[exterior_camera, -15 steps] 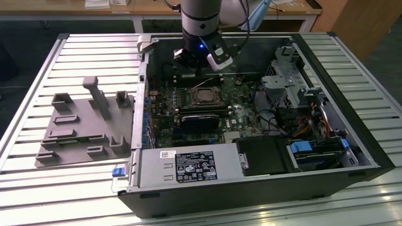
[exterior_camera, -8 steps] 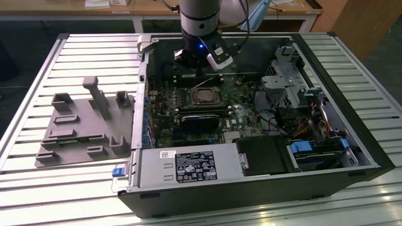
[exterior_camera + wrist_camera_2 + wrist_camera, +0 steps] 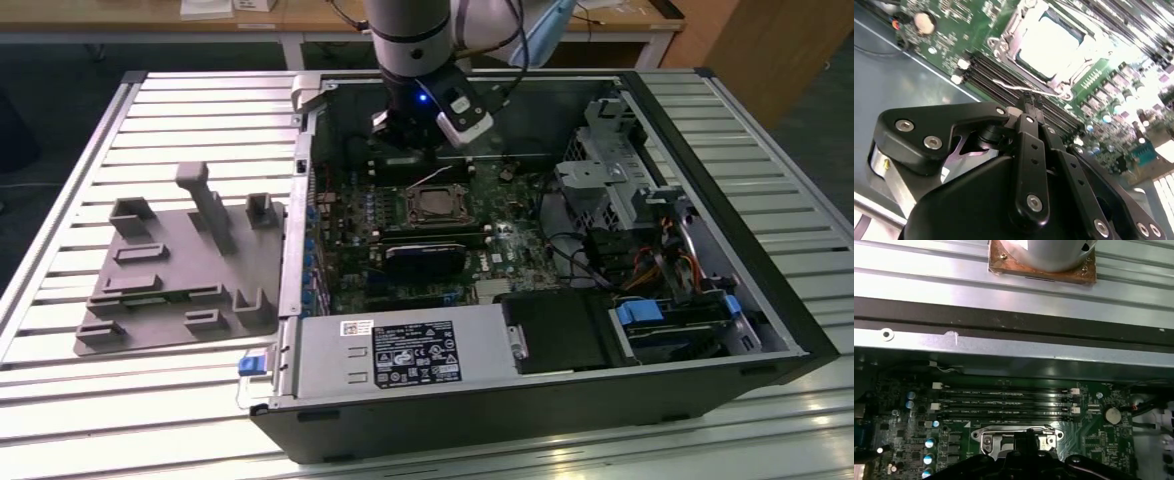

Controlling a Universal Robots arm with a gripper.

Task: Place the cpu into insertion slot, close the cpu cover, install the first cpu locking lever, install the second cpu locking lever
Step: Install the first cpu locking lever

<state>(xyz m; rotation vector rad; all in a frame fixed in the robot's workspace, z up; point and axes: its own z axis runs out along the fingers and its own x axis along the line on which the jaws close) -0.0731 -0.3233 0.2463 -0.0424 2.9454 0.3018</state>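
We judge the work to stand at the locking-lever stage. The cpu point(image 3: 1054, 42), a small flat square chip with a pale silver-grey metal top, lies in the insertion slot point(image 3: 410, 207), the small square dark socket with a silvery rim set in the green circuit board point(image 3: 954, 20). The cpu cover point(image 3: 1004, 37), a thin silvery metal frame with a big square window, looks folded down around the chip in the second wrist view, and the chip shows bright through the window. At the socket's edge, on the side of the long black memory slots point(image 3: 986, 75), a thin bent silvery wire locking lever point(image 3: 1009, 85) stands raised off the board, not tucked flat. The black two-fingered gripper point(image 3: 1031, 102) has its fingers drawn together with their tips right at that wire. Glare makes it hard to tell whether they press on the wire or merely sit against it. In the exterior view the arm reaches down into the open black computer case point(image 3: 534, 420) on the slatted metal table point(image 3: 80, 160). As we read it, seating this lever calls for a push down and sideways so the wire catches under its hook. The tips must keep to that thin rod without slipping onto the memory slots or the cover.
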